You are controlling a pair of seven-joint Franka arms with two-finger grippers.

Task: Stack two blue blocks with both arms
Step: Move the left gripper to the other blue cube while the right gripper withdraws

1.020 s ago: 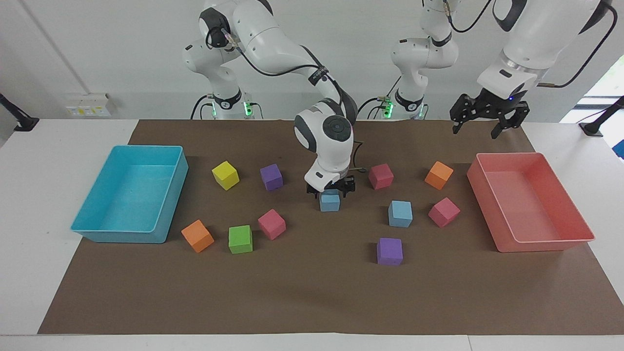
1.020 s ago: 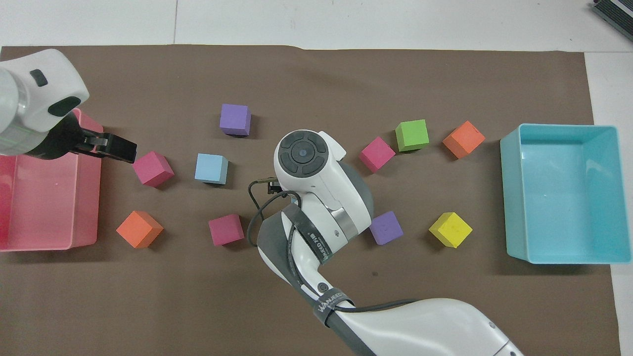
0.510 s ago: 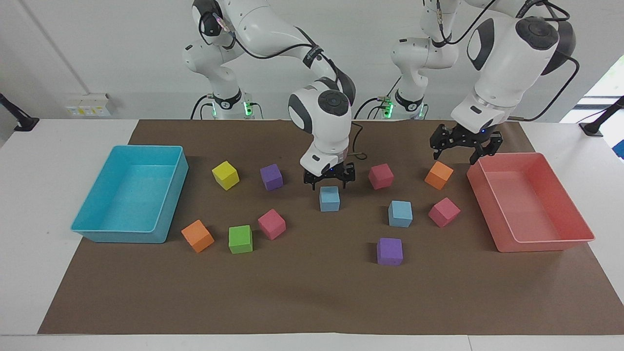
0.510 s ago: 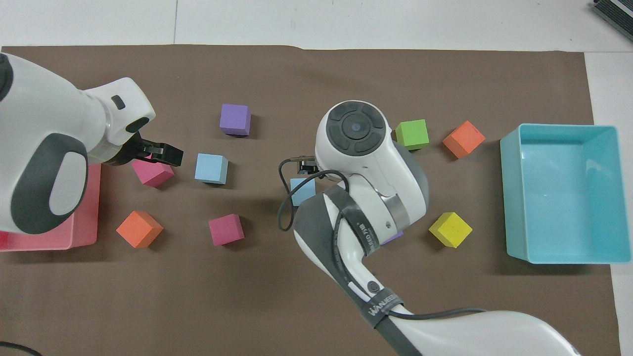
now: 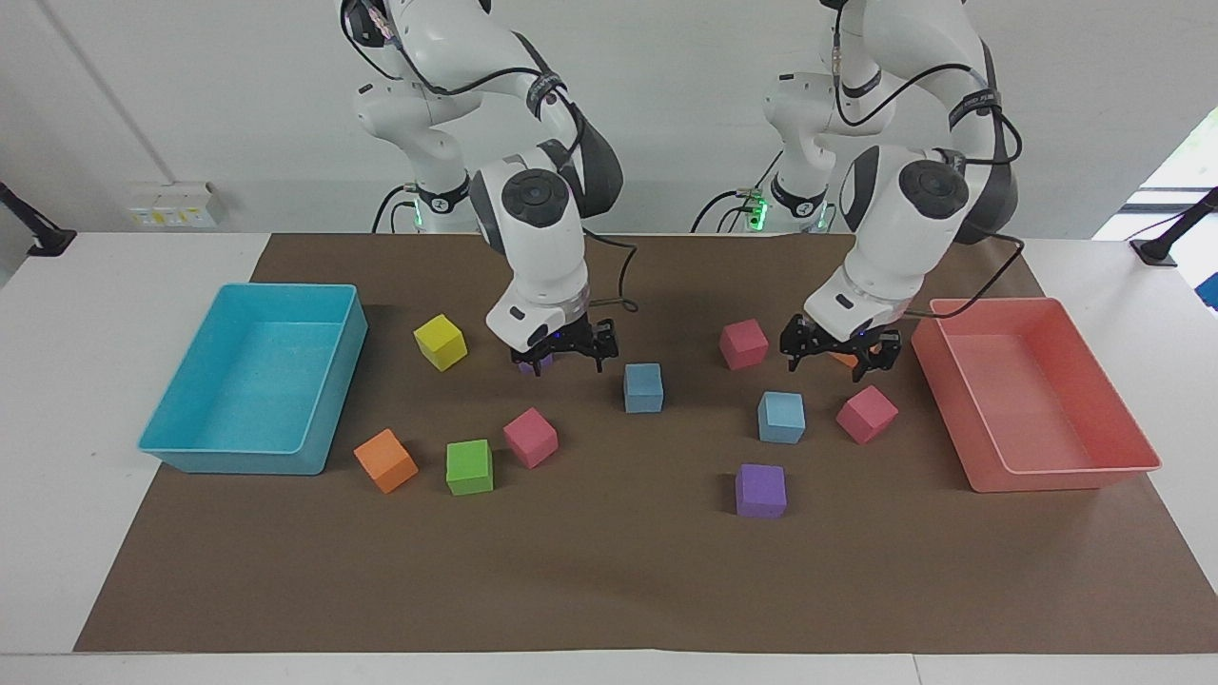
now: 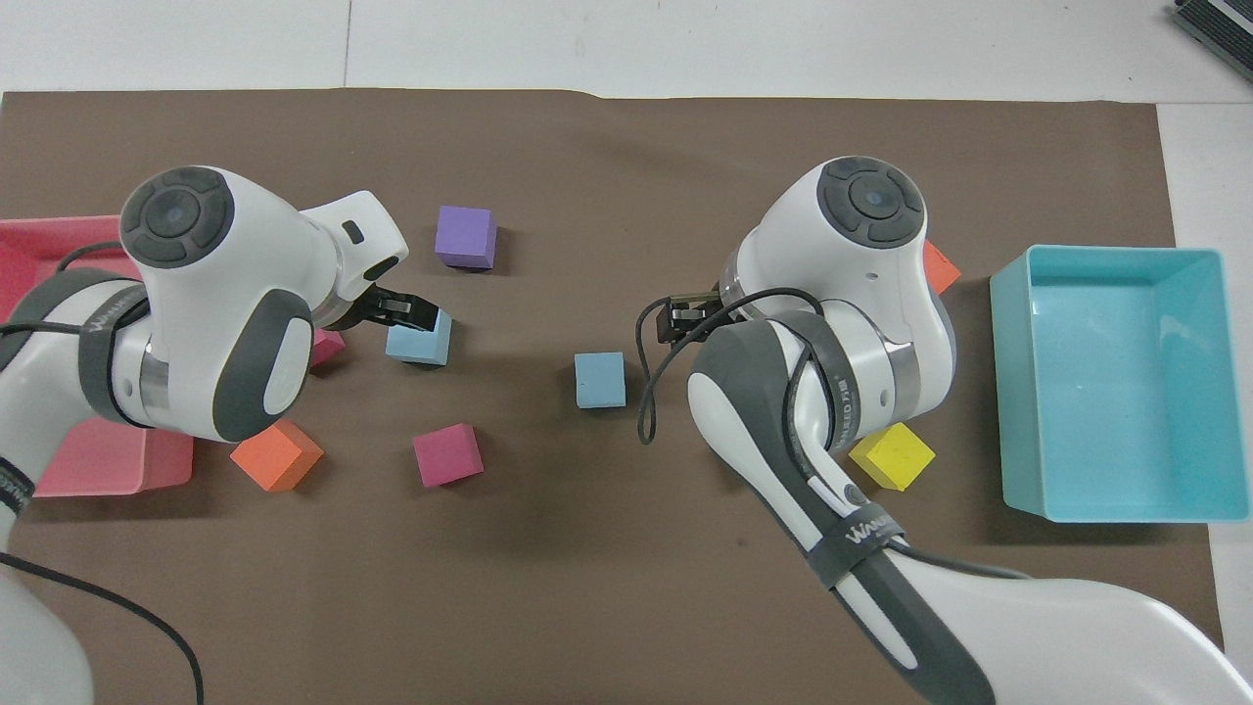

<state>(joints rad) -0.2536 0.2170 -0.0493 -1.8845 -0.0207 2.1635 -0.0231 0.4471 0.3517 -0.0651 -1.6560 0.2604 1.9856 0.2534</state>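
Two blue blocks sat apart and unstacked on the brown mat [image 5: 609, 571] covering the desk [image 5: 114, 257], as seen by the camera facing the robots. One blue block [image 5: 643, 387] lay near the middle of the mat. The other blue block [image 5: 781, 417] lay toward the left arm's end, with a pink cube [image 5: 867, 414] just beside it and a purple cube [image 5: 760, 490] farther from the robots. The left hand [image 5: 840, 356] hung low with its fingers spread and empty. It partly covered an orange cube [image 5: 841, 360] and stood clear of the nearby blue block. The right hand [image 5: 566, 357] also hung released and held nothing. It was over a second purple cube [image 5: 531, 366], beside the middle blue block but not touching it. A cyan tray [image 5: 238, 459] stood at the right arm's end and a pink tray [image 5: 1056, 473] at the left arm's end.

From overhead, the middle blue block [image 6: 600, 380] lay bare between the two arms. The left hand [image 6: 406, 311] overlapped the edge of the other blue block [image 6: 421, 341]. The right hand [image 6: 685, 318] showed beside its white wrist, short of the middle block. Neither block rested on the other.
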